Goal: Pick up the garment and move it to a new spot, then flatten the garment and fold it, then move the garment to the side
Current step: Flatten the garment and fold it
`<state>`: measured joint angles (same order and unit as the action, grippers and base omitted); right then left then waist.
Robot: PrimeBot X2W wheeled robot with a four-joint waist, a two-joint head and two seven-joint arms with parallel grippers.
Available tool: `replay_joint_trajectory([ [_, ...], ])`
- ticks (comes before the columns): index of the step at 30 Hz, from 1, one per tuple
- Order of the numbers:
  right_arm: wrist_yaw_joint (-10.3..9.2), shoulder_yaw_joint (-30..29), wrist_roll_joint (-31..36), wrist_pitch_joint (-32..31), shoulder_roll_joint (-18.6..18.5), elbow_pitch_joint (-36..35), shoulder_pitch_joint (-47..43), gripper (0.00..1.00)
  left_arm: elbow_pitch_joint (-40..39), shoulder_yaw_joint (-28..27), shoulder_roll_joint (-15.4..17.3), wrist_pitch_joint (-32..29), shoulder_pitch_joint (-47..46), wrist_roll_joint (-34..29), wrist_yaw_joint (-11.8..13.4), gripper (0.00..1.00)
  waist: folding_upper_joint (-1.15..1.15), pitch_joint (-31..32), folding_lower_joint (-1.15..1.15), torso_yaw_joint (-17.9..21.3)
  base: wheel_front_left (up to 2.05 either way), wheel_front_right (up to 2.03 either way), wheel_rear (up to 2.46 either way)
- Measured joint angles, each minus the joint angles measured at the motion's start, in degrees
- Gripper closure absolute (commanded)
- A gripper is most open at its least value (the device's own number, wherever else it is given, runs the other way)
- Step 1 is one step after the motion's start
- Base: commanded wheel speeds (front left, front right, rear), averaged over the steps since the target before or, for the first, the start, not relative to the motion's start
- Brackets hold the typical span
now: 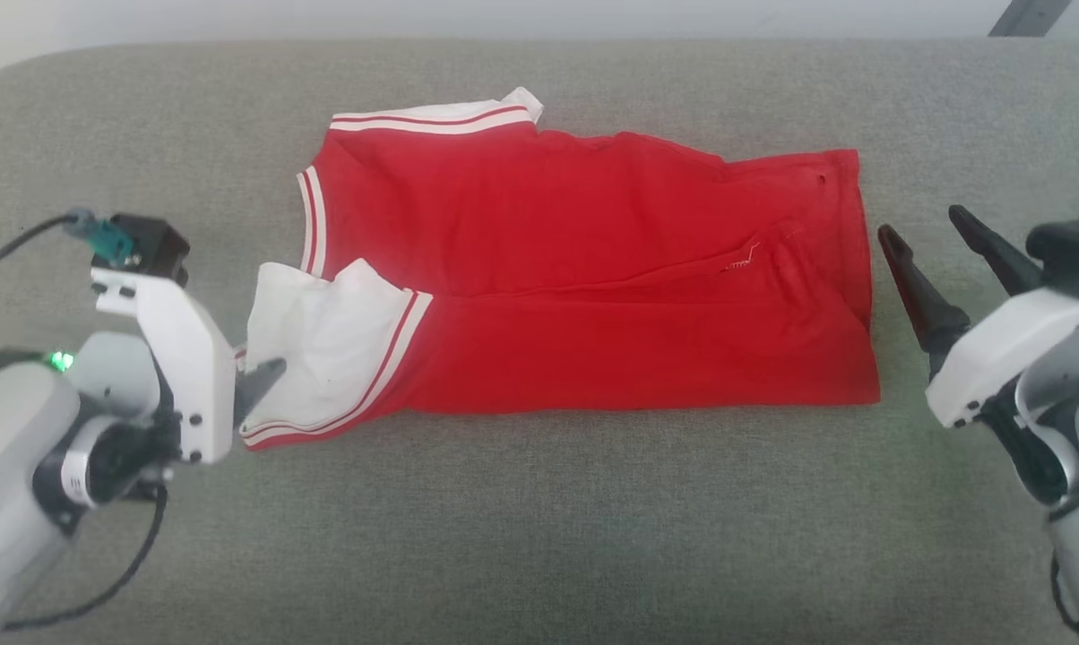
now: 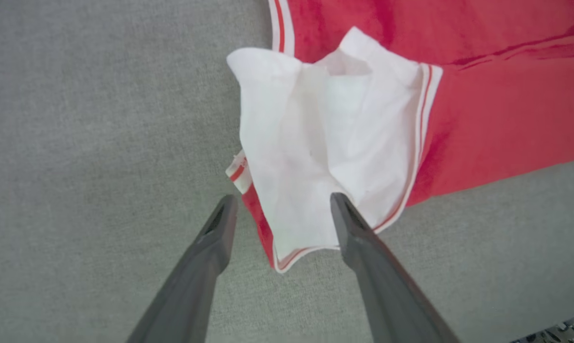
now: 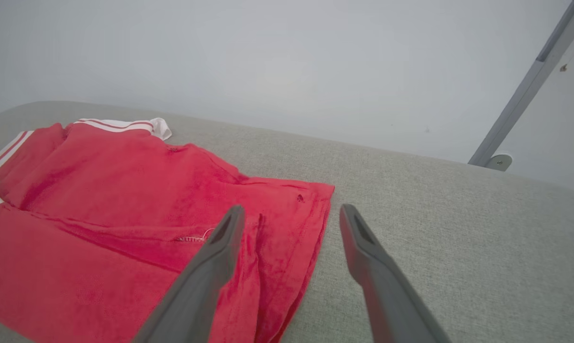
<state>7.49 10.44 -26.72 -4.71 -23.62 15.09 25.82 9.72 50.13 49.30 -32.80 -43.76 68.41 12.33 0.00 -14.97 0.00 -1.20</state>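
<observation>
Left gripper point(image 2: 282, 199) stands with its jaws spread wide and nothing held between them. In its wrist view the two dark fingers straddle the lower corner of the white sleeve point(image 2: 325, 143): one finger passes across the sleeve's striped edge, the other over bare grey tabletop point(image 2: 77, 143). The latter is clear of the cloth; whether the finger across the striped edge touches it cannot be told.

The right gripper point(image 1: 920, 222) is also spread open and empty, fingers pointing up and inward, just beside the hem end of the garment point(image 1: 593, 313) with a narrow strip of tabletop between them in the head view. In its own wrist view one finger crosses in front of the red hem while the other sits over grey fabric.

The garment lies in the middle of the tabletop, stretched crosswise, its sleeves toward the robot's left and its hem toward the right. It is doubled lengthwise (a long crease runs across the red body), with the near half lying over the far half. The white sleeve is rumpled and sticks out at the near left corner; a second strip of white-and-red trim point(image 1: 441, 116) shows at the far edge. A dark cable point(image 1: 145, 546) loops below the left arm. Behind the tabletop is a pale wall point(image 3: 268, 57) with a grey slanted strut point(image 3: 525, 95).
</observation>
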Motion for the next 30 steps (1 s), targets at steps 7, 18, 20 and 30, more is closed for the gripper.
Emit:
replay_joint_trajectory([
  [7,0.00,-5.4,4.4,0.2,4.6,-6.0,-5.0,0.00,-10.4,0.1,5.3,-2.5,5.4,1.7,7.8,0.00,0.00,-0.9,0.00,0.9,0.00,0.00,0.00],
  [18,0.00,-7.3,6.8,-2.7,8.5,-11.5,-8.6,0.00,-2.4,0.8,3.4,1.4,6.1,-0.7,5.2,0.00,0.00,-3.3,0.00,2.6,0.00,0.00,0.00],
  [20,0.00,-7.3,6.8,-3.0,8.7,-11.7,-8.8,0.00,-0.9,0.7,2.6,1.8,5.9,-0.5,4.7,0.00,0.00,-3.6,0.00,2.7,0.00,0.00,0.00],
  [30,0.00,-6.3,5.1,-11.9,8.8,-12.4,-9.8,0.00,9.3,1.8,-2.6,0.8,1.7,-0.1,-2.3,1.00,0.00,-5.0,0.00,2.9,0.00,0.00,0.00],
])
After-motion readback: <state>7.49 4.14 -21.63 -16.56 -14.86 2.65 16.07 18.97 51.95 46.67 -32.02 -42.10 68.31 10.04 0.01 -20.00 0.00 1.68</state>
